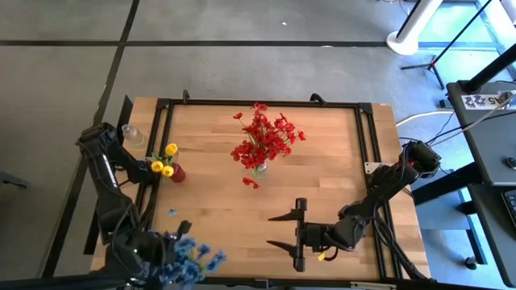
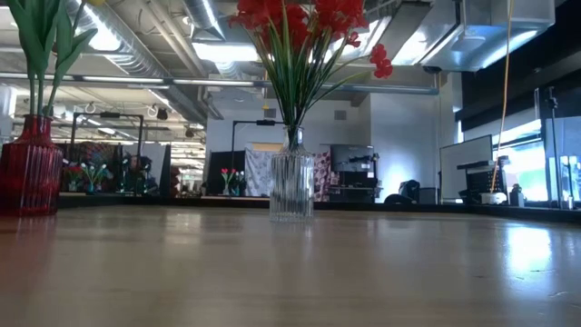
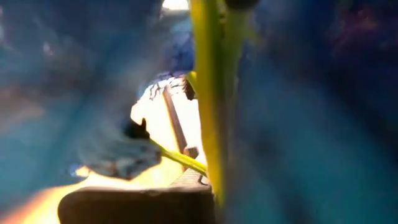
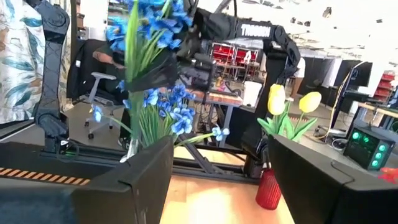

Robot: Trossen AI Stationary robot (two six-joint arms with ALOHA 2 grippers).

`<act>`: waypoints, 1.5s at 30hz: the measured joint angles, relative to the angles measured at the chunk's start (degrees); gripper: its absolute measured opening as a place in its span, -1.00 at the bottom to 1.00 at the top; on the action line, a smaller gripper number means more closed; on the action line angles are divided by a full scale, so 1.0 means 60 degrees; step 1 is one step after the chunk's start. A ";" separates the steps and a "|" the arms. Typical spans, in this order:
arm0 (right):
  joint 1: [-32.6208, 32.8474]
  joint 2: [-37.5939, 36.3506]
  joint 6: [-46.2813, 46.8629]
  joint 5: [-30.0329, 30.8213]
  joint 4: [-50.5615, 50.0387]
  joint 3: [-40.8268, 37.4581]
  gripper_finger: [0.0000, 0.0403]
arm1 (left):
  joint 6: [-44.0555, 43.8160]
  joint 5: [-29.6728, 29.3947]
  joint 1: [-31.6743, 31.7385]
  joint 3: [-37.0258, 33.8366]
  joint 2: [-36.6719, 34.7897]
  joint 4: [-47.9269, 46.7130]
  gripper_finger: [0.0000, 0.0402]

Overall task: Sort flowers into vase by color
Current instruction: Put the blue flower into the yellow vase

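Note:
Over the table's near left corner, my left gripper (image 1: 157, 251) is shut on a spray of blue flowers (image 1: 193, 259). The right wrist view shows the spray (image 4: 149, 25) held high, with more blue blooms (image 4: 168, 115) below it. Whether those belong to the same spray I cannot tell. Yellow flowers (image 1: 164, 165) stand in a small red vase (image 4: 268, 190) at the left. Red flowers (image 1: 266, 138) stand in a clear ribbed vase (image 2: 291, 186) at the middle. My right gripper (image 1: 289, 231) is open near the front right, with nothing between its fingers, and points toward the table's left. My left gripper holds the blue spray by its green stems and leaves (image 4: 155, 74), just under the upper blooms. The dark fingers (image 4: 177, 65) come at it roughly level. A green stem (image 3: 208, 93) runs close across the left wrist view. The spray is lifted clear of the table, blooms upward.
A clear glass (image 1: 131, 133) sits by the left arm at the far left. A loose blue petal (image 1: 172, 212) lies on the wood. A black frame rail (image 1: 266, 103) borders the table. Bare wood (image 1: 234, 217) lies between the two grippers.

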 joint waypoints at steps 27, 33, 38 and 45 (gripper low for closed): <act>0.0000 0.0000 0.0663 0.0492 -0.0777 0.0000 0.29 | -0.3448 -0.1074 -0.1089 0.0992 -0.0030 -0.4144 -0.95; 0.0000 0.0004 0.0663 0.0497 -0.0731 0.0000 0.29 | -0.3429 -0.1072 -0.1085 0.1052 -0.0121 -0.4182 -0.95; 0.0000 0.0004 0.0691 0.0499 -0.0717 0.0000 0.29 | -0.3407 -0.0861 -0.1236 0.1641 -0.0143 -0.4352 -0.95; 0.0000 0.0004 0.0837 0.0499 -0.0828 0.0000 0.29 | -0.3755 -0.1322 -0.1708 0.1495 -0.0143 -0.4480 -0.95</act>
